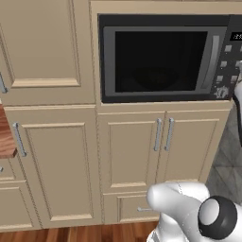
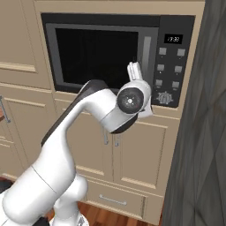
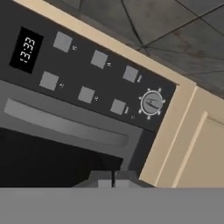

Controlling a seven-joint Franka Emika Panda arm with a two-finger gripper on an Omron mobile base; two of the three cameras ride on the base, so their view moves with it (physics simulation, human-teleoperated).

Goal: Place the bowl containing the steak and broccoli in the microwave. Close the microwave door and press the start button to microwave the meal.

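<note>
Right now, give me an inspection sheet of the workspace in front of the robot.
Surface: brown wooden counter edge at far left, a bare strip of its top in sight.
Job's things: built-in black and dark grey microwave; its grey-framed glass door is shut; dark button panel with lit display, six square buttons and a round dial.
Clutter: nothing seen.
Grippers: two-finger gripper, jaws shut on nothing, at the door's handle side beside the panel.
Cables: nothing seen.
Surroundings: beige cabinet doors with silver handles, dark grey tiled wall, wooden floor.
</note>
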